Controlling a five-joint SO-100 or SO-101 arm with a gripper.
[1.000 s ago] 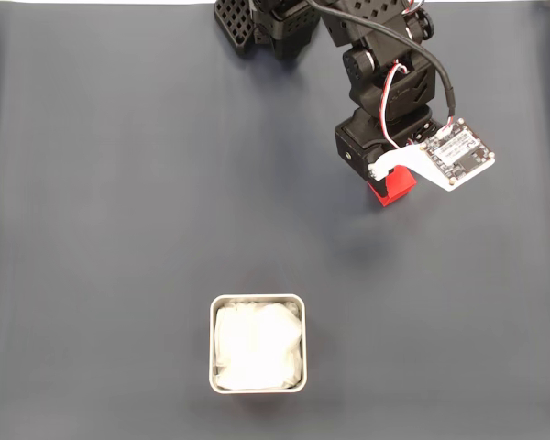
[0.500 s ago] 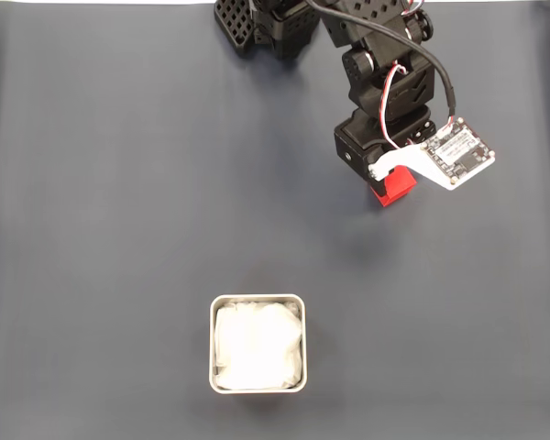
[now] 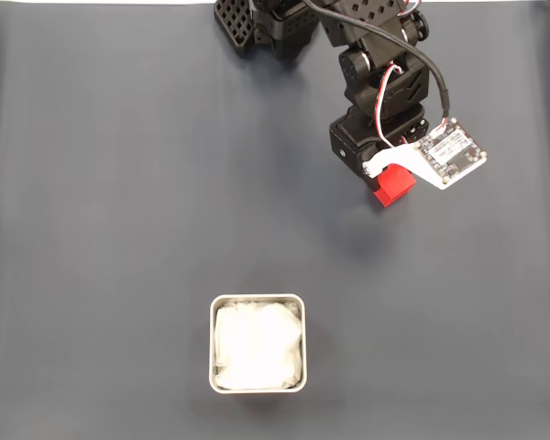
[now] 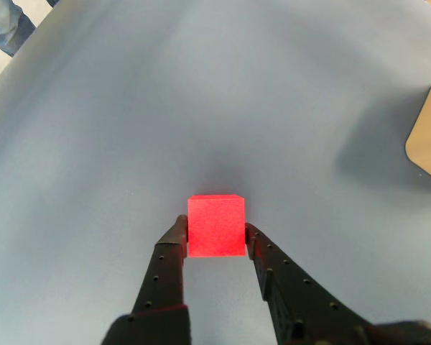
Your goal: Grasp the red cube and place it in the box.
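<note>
The red cube [image 4: 215,226] sits between my two black fingertips in the wrist view, both tips pressed against its sides. My gripper [image 4: 215,231] is shut on it. Whether the cube rests on the mat or hangs just above it I cannot tell. In the fixed view the cube [image 3: 394,186] peeks out from under the arm's wrist and white camera board, at the upper right. The box [image 3: 258,344], with pale rim and white crumpled lining, stands at the lower centre, well below and left of the cube.
A dark grey mat [image 3: 119,202] covers the table. The arm's black base [image 3: 284,23] stands at the top centre. The box shows tan at the right edge in the wrist view, and a blue cloth-covered shape [image 4: 3,25] at the top left corner.
The wrist and cube have shifted slightly up and left in the fixed view. The box has not moved.
</note>
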